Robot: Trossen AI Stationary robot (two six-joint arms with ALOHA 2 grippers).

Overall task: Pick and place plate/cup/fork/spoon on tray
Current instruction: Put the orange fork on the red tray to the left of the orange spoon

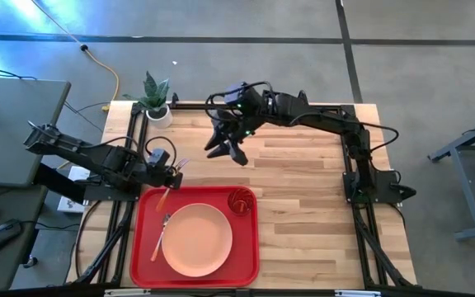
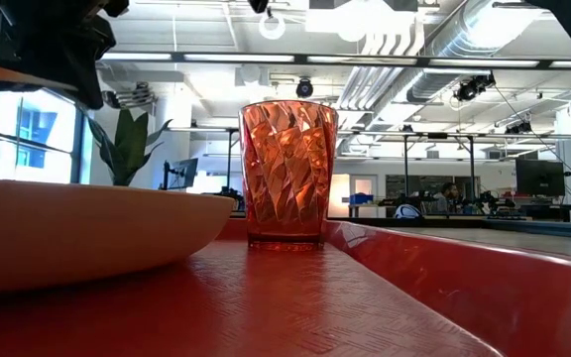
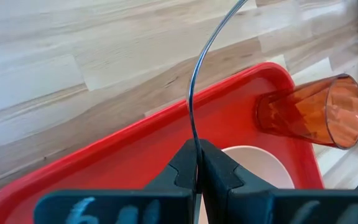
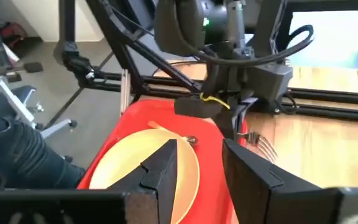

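The red tray [image 1: 143,256] lies at the table's near edge. On it rest the peach plate [image 1: 196,239], the upright red-orange cup [image 1: 239,200] at its far right corner, and the spoon [image 1: 161,237] left of the plate. My left gripper [image 1: 171,175] is over the tray's far left corner, shut on the fork [image 1: 166,198]. The fork's tines [image 1: 182,164] point toward the far edge and its orange handle reaches down over the tray. My right gripper [image 1: 228,151] is open and empty above the table's far middle. My left gripper pinches the fork's thin metal neck [image 3: 195,140] between its two fingers, which lie across it. The metal part curves away beyond the fingertips, seen edge-on. The gripper comes from the table's left, slanting down. Whether the handle's end [image 1: 161,209] touches the tray, I cannot tell.
A small white pot with a green plant [image 1: 157,101] stands at the table's far left corner. Bare wood lies right of the tray and under my right arm. The black frame rails [image 1: 353,177] run along the table's sides.
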